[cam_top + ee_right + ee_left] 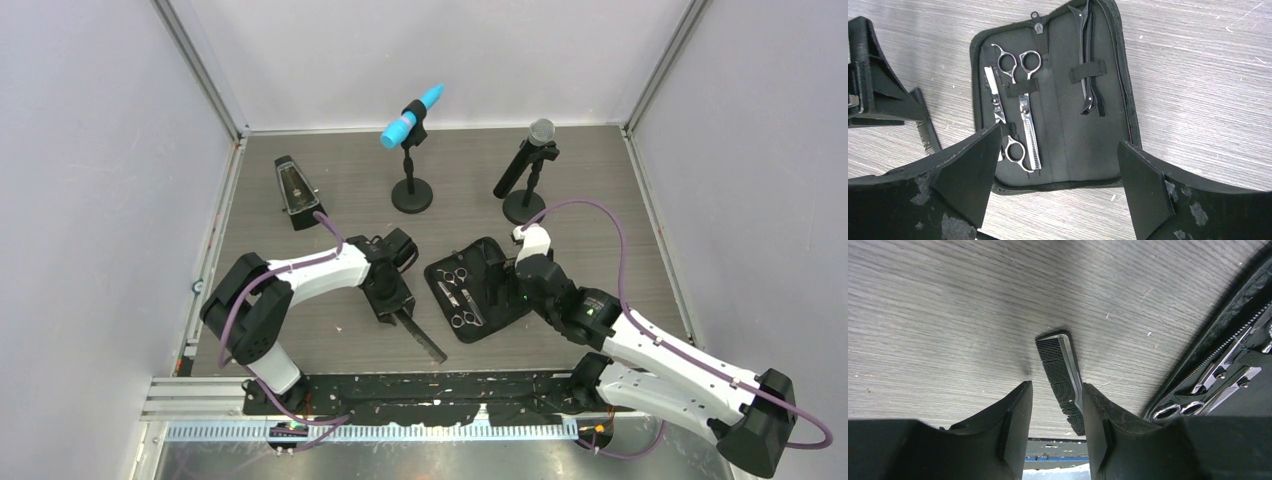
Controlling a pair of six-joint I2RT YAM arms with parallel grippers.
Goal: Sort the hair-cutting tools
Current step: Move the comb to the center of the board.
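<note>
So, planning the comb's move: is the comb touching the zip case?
Apart. The left wrist view shows bare table between the comb and the case's edge.

top external: looking down from high overhead, on the near side of the open zip case [492,300], standing far off | left wrist: facing down low and close, just left of the case, catching its edge | right wrist: hanging near above the case, looking into it | overlap: all three sharing the case and the comb [420,335]

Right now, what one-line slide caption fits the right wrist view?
Right gripper open above the unzipped case: two scissors strapped in one half, black clips in the other.
</note>
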